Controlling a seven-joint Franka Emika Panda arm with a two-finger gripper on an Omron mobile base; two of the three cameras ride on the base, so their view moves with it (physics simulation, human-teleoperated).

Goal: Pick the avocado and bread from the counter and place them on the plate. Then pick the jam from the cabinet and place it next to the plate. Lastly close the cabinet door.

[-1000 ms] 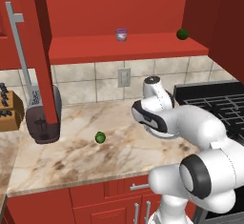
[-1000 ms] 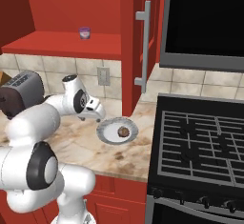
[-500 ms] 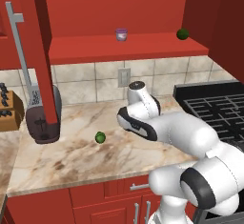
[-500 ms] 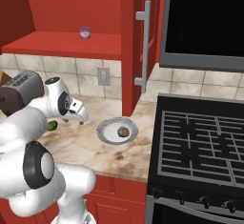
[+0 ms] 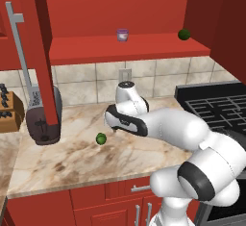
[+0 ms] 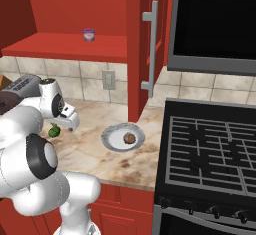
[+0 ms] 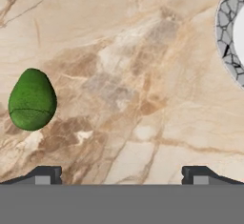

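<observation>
Gripper [image 7: 122, 175] open, jaws wide apart, nothing between them; it hangs above bare counter [image 7: 133, 75]. Avocado [image 7: 32, 99] lies on the counter to the left in the hand view, off the line between the fingertips, not touched. Same avocado [image 5: 101, 138] in the left base view sits just beside the hand, on the toaster side. Plate [image 6: 111, 134] is on the counter near the stove, well apart from the avocado; its ridged rim [image 7: 228, 42] shows at the right edge of the hand view. Bread [image 6: 130, 138] lies on the plate. Jam [image 5: 123, 34] stands on the cabinet shelf [image 5: 120, 49]. Cabinet door [image 6: 142, 44] open
</observation>
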